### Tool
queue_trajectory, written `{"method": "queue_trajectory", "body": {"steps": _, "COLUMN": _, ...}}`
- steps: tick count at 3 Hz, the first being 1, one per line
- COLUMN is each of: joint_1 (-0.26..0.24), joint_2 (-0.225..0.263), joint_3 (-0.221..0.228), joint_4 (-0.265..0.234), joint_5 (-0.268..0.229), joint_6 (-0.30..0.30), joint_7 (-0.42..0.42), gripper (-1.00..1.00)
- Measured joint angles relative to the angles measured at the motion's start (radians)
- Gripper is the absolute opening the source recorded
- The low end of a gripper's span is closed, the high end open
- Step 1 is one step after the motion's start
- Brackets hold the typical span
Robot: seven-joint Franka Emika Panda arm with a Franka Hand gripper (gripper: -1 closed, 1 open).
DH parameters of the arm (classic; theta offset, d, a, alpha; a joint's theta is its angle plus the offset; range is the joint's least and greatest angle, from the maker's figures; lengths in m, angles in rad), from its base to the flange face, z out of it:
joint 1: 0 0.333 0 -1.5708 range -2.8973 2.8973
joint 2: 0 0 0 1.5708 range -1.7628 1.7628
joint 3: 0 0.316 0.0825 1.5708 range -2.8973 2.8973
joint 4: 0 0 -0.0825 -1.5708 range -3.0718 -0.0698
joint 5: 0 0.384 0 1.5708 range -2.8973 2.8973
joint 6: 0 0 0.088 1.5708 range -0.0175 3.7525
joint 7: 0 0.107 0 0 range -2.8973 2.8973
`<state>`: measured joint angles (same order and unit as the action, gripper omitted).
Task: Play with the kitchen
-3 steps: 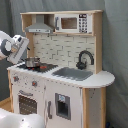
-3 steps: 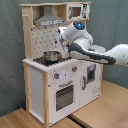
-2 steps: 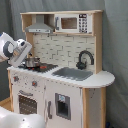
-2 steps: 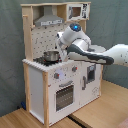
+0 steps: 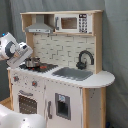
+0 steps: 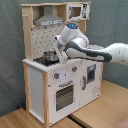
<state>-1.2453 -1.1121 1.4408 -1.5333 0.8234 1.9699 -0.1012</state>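
No readable writing or brand anywhere in either exterior view.

One kitchen (image 5: 60, 75), white with light wood, upright on a wooden floor (image 6: 102, 112) before a grey curtain (image 5: 115, 45).

Counted on it: one hood (image 5: 40, 25), one microwave (image 5: 72, 22), one black faucet (image 5: 85, 58), one grey sink (image 5: 72, 73), one black stovetop (image 5: 32, 66), one small metal pot (image 6: 50, 56) on the stovetop, two red-centred knobs (image 6: 58, 76), one oven door (image 6: 65, 95).

One white arm (image 6: 107, 52) reaching in from the second exterior view's right, head over the stovetop, just beside the pot.

Pincer (image 6: 63, 55) pointing down near the pot; open or closed: cannot tell.
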Motion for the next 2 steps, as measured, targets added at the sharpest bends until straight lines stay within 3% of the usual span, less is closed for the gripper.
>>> {"method": "queue_trajectory", "body": {"steps": 2, "joint_1": -0.086, "joint_2": 0.045, "joint_3": 0.011, "joint_4": 0.159, "joint_5": 0.048, "joint_6": -0.103, "joint_7": 0.001, "gripper": 1.00}}
